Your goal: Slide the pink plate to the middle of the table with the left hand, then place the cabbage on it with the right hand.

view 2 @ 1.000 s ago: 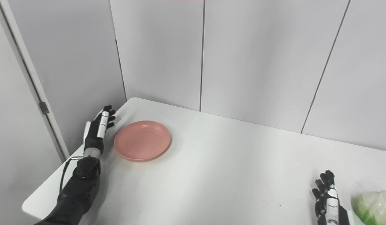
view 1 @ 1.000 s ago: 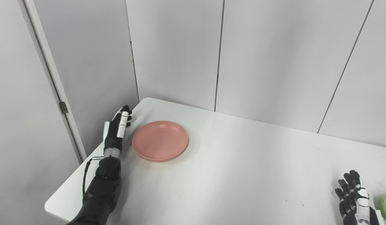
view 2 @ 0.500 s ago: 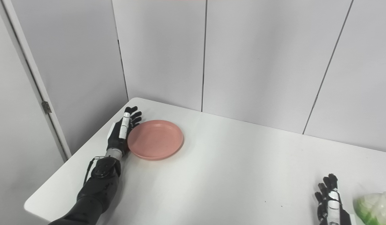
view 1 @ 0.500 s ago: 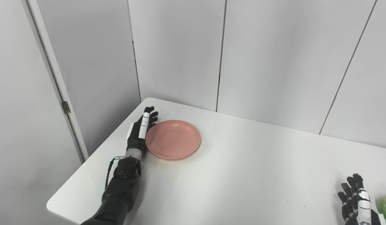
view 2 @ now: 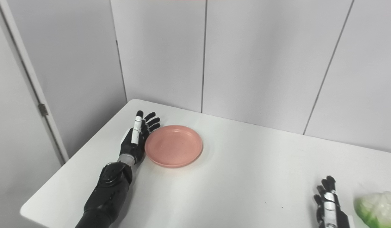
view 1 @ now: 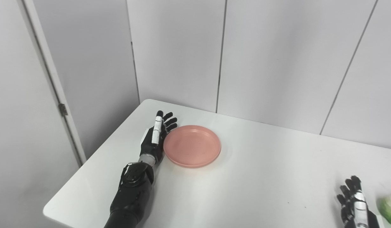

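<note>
The pink plate [view 1: 192,145] lies on the white table [view 1: 246,190], left of its middle. My left hand [view 1: 156,137] is open, edge-on, with its palm and fingers pressed against the plate's left rim. It also shows in the right eye view [view 2: 137,139] beside the plate [view 2: 174,146]. My right hand [view 2: 327,207] is open at the bottom right, resting just left of the cabbage [view 2: 377,209], a pale green head near the table's right front. In the left eye view the cabbage [view 1: 388,207] is cut off by the frame edge.
The table's left edge and rounded far corner [view 1: 145,103] lie close to my left hand. Grey wall panels [view 1: 277,63] stand right behind the table. A door frame [view 1: 50,82] is at the left.
My left hand has moved right from the table's left edge, met the plate's rim and pushed the plate rightward. The right hand has stayed beside the cabbage. The camera has shifted slightly.
</note>
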`<state>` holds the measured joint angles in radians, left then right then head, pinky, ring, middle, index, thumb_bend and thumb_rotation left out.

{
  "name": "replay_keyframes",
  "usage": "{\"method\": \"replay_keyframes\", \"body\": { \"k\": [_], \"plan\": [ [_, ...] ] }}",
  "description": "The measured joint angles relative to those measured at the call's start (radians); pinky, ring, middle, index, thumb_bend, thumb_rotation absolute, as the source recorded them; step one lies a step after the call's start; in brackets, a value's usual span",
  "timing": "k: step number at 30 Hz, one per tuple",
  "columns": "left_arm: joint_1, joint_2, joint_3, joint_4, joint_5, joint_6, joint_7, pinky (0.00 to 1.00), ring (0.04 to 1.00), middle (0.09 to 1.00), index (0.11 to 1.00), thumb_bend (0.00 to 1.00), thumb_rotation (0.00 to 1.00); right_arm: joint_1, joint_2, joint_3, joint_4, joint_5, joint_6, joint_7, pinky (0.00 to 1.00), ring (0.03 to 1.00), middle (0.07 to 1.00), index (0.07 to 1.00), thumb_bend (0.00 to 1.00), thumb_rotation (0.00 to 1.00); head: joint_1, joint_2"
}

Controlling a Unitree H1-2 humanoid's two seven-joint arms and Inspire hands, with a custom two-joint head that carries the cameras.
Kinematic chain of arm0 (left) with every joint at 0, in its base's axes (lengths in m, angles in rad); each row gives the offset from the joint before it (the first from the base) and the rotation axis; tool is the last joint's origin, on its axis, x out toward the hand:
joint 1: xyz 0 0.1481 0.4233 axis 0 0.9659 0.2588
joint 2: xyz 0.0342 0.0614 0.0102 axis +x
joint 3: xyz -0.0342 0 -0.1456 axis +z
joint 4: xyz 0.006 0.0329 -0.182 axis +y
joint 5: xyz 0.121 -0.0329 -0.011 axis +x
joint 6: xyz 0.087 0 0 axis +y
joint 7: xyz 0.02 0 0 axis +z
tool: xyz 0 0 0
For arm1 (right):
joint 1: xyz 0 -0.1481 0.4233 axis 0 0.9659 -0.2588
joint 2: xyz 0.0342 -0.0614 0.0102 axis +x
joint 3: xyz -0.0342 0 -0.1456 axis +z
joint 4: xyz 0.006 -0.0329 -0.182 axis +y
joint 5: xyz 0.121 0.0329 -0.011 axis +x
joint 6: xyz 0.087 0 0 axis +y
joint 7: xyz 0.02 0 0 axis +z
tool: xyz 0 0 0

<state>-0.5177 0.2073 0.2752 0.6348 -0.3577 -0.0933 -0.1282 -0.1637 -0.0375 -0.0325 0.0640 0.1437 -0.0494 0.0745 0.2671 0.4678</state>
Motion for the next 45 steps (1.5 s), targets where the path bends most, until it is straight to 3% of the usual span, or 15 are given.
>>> {"method": "replay_keyframes", "body": {
  "k": [6, 9, 13, 15, 17, 19, 21, 33, 40, 43, 45],
  "plan": [
    [0.015, -0.047, -0.023, -0.064, -0.029, 0.062, -0.046, 0.82, 0.841, 0.834, 0.816, 0.75, 1.00, -0.003, 0.021, 0.003, 0.004, -0.015, -0.001, -0.010, 1.00, 1.000, 1.000, 1.000, 0.62, 0.94, -0.063, 0.029],
    [0.024, -0.067, -0.044, -0.096, -0.029, 0.087, -0.059, 0.84, 0.853, 0.847, 0.831, 0.75, 1.00, -0.008, 0.032, 0.010, 0.009, -0.036, -0.002, -0.017, 1.00, 1.000, 1.000, 1.000, 0.63, 0.95, -0.135, 0.054],
    [0.040, -0.089, -0.082, -0.112, -0.023, 0.084, -0.088, 0.85, 0.852, 0.845, 0.833, 0.76, 1.00, -0.016, 0.049, 0.023, 0.019, -0.063, -0.002, -0.032, 1.00, 0.999, 1.000, 1.000, 0.67, 0.94, -0.225, 0.077],
    [0.052, -0.099, -0.105, -0.130, -0.003, 0.082, -0.088, 0.85, 0.851, 0.843, 0.831, 0.77, 1.00, -0.018, 0.061, 0.029, 0.020, -0.073, -0.002, -0.041, 1.00, 0.999, 1.000, 1.000, 0.66, 0.93, -0.230, 0.078],
    [0.056, -0.118, -0.119, -0.137, 0.017, 0.073, -0.085, 0.85, 0.853, 0.843, 0.831, 0.78, 1.00, -0.017, 0.073, 0.036, 0.020, -0.078, -0.002, -0.043, 1.00, 0.999, 1.000, 1.000, 0.66, 0.93, -0.296, 0.098],
    [0.062, -0.128, -0.139, -0.149, 0.031, 0.072, -0.084, 0.86, 0.862, 0.850, 0.838, 0.78, 1.00, -0.018, 0.080, 0.042, 0.021, -0.079, -0.002, -0.044, 1.00, 0.999, 1.000, 1.000, 0.67, 0.91, -0.296, 0.098],
    [0.073, -0.149, -0.153, -0.167, 0.042, 0.071, -0.083, 0.86, 0.868, 0.854, 0.839, 0.78, 1.00, -0.019, 0.086, 0.045, 0.021, -0.079, -0.002, -0.046, 1.00, 1.000, 1.000, 1.000, 0.67, 0.90, -0.350, 0.120],
    [0.113, -0.242, -0.247, -0.210, 0.153, 0.039, -0.041, 0.95, 0.914, 0.878, 0.872, 0.78, 1.00, -0.029, 0.099, 0.049, -0.051, -0.086, 0.019, -0.069, 1.00, 1.000, 1.000, 1.000, 0.69, 0.93, -0.394, 0.149],
    [0.123, -0.257, -0.271, -0.220, 0.181, 0.027, -0.041, 0.97, 0.935, 0.900, 0.889, 0.78, 1.00, -0.029, 0.092, 0.045, -0.170, -0.083, 0.106, -0.075, 1.00, 0.994, 0.999, 1.000, 0.66, 0.96, -0.442, 0.152],
    [0.124, -0.257, -0.275, -0.220, 0.192, 0.025, -0.041, 0.97, 0.940, 0.905, 0.896, 0.78, 1.00, -0.044, 0.051, 0.049, -0.228, -0.113, 0.144, -0.066, 1.00, 0.983, 0.991, 1.000, 0.66, 0.94, -0.463, 0.152],
    [0.124, -0.257, -0.275, -0.219, 0.194, 0.022, -0.041, 0.99, 0.948, 0.915, 0.908, 0.78, 1.00, -0.067, 0.009, 0.051, -0.238, -0.144, 0.170, -0.054, 0.94, 0.975, 0.982, 0.985, 0.63, 0.81, -0.488, 0.150]
  ]
}}
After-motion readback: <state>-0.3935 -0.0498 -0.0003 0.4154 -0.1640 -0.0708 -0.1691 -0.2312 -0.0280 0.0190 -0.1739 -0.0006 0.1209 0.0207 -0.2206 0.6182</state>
